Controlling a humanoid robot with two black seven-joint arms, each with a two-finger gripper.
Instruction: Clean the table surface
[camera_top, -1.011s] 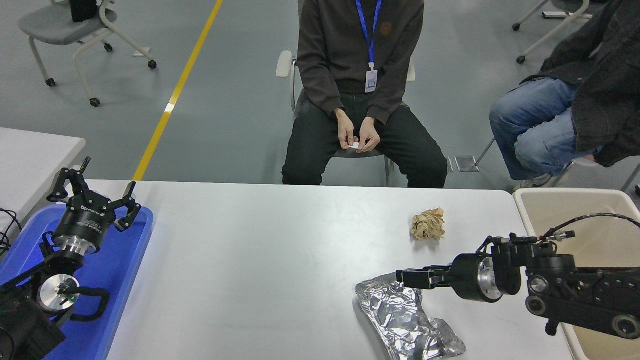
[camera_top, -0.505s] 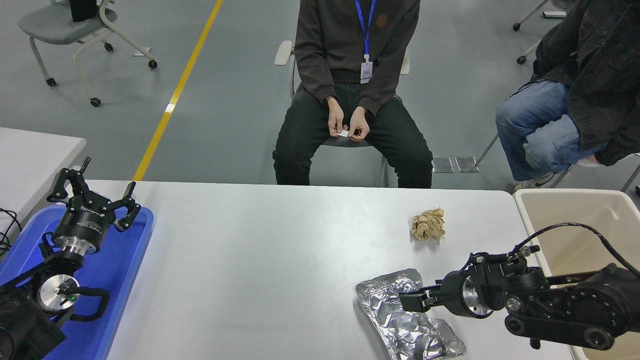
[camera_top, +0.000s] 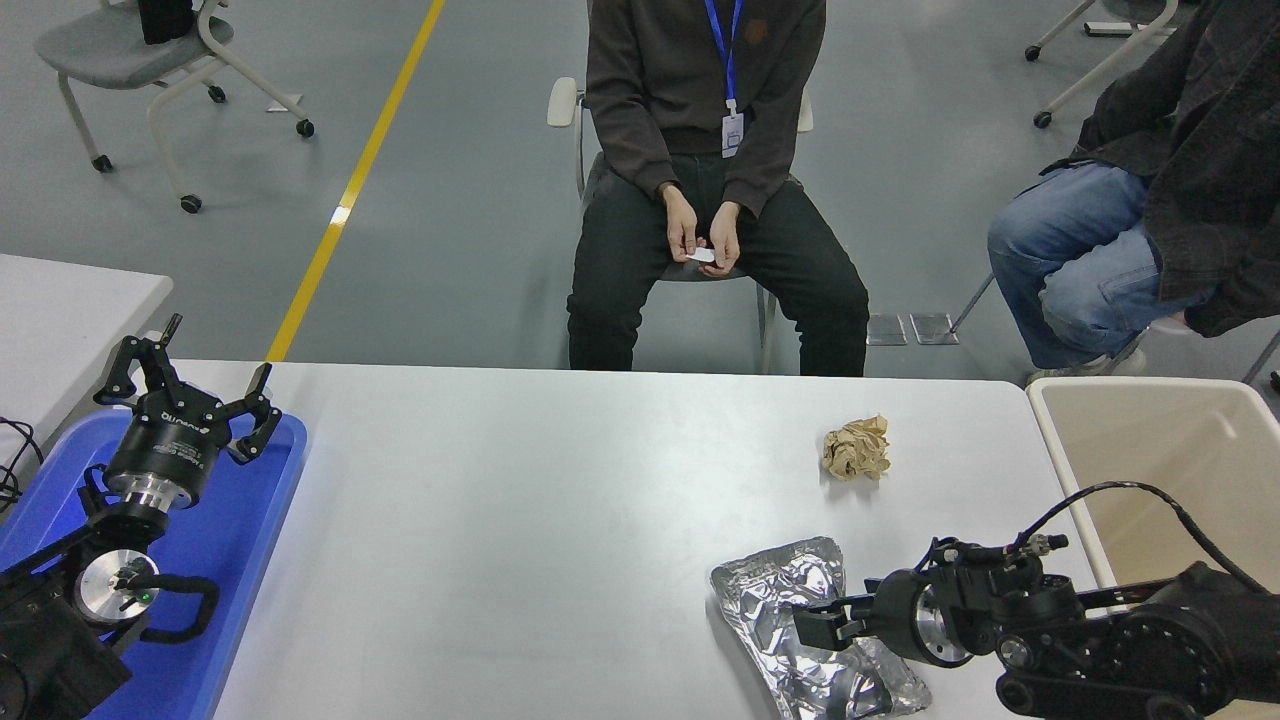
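Right tool (camera_top: 815, 628), fingers spread wide, hovers low over the crumpled foil (camera_top: 810, 640) at the desk's (camera_top: 520, 520) five o'clock, lined up to grab it.

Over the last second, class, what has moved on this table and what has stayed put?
The right gripper has come down and towards the camera, ending low over the crumpled silver foil wrapper; whether it touches is unclear. The crumpled brown paper ball, the foil and the left gripper over the blue plastic tray stayed.
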